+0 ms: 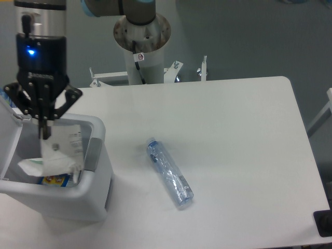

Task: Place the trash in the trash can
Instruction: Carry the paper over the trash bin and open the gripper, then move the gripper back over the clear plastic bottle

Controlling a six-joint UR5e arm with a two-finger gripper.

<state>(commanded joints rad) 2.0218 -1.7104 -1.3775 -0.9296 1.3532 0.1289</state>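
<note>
While the gripper [45, 132] pinches the crumpled white wrapper [59, 151] over the open trash can [96, 171], crushed bottle [169, 173] lying on the table [238, 135] well right of it, a late release risks snagging paper on the rim.

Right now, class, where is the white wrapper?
At the camera view's left, the wrapper hangs from the end effector over the open trash can.
</note>
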